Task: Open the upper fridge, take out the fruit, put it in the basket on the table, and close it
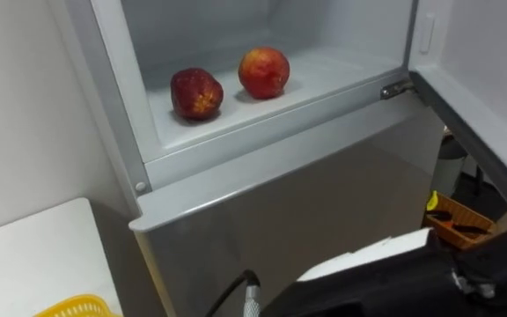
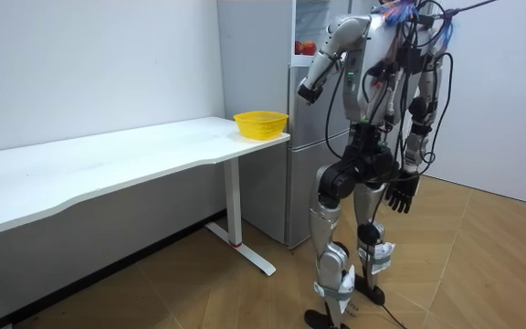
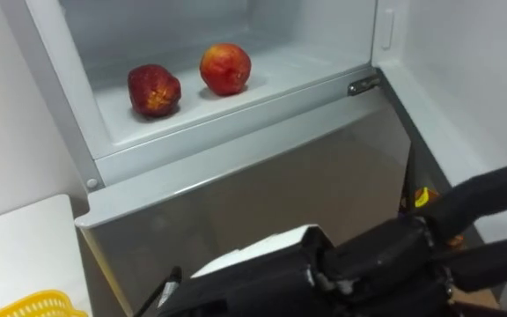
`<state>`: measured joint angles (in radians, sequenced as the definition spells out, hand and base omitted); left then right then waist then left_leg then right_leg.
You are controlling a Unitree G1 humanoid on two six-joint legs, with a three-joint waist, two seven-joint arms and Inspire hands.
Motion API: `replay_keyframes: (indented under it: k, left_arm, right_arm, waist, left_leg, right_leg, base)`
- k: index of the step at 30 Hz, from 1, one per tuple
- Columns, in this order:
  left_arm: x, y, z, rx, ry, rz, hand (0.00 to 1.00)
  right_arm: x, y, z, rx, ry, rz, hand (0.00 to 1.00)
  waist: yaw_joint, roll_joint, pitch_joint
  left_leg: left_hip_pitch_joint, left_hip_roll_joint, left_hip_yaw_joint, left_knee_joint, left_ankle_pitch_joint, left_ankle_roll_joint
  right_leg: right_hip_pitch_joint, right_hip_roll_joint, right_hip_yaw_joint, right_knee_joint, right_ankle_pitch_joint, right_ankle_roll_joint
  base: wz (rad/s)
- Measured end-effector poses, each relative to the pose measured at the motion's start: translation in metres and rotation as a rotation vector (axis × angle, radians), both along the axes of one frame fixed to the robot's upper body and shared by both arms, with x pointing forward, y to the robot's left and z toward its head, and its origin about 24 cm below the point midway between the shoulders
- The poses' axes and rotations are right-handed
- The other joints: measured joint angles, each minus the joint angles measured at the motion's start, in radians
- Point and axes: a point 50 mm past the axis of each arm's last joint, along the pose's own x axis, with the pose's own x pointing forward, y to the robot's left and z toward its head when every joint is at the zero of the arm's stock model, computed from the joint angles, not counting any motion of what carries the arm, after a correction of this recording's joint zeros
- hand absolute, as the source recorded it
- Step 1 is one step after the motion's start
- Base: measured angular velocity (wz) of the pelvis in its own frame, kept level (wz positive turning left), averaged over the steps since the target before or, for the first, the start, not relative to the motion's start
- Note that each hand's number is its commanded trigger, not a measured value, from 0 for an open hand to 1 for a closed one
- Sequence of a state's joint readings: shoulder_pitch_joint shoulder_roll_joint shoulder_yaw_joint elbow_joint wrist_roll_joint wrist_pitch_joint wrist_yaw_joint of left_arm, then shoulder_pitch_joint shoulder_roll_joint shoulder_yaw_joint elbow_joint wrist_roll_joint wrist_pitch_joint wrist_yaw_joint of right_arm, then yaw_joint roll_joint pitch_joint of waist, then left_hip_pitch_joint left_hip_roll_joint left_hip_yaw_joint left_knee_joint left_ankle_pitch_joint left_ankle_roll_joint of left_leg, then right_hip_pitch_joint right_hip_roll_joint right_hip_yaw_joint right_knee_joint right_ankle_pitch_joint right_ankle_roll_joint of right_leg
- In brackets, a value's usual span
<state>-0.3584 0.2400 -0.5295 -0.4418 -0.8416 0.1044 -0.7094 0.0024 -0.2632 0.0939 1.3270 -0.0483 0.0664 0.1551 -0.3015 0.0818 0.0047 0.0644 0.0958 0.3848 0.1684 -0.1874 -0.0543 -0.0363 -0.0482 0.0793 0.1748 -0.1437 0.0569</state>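
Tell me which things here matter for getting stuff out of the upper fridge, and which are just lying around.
For the job:
darker red fruit
lighter red fruit
upper fridge compartment, standing open
fridge door

Lying about:
yellow basket
white table beside the fridge
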Motion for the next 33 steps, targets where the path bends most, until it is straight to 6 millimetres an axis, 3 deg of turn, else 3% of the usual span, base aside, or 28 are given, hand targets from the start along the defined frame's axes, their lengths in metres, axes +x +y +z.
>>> replay_keyframes:
  k: [33]
  left_arm:
    - [-0.0005,-0.0074,0.0063,-0.009,-0.009,-0.021,0.00]
  right_arm:
    - [0.0009,-0.0010,0.0006,0.005,-0.002,-0.002,0.00]
  waist:
    - [-0.006,0.000,0.0018]
  left_leg:
    - [0.008,0.001,0.025,-0.008,-0.004,0.002]
  right_leg:
    - [-0.007,0.004,0.019,-0.002,0.010,0.001]
  base:
    - [-0.02]
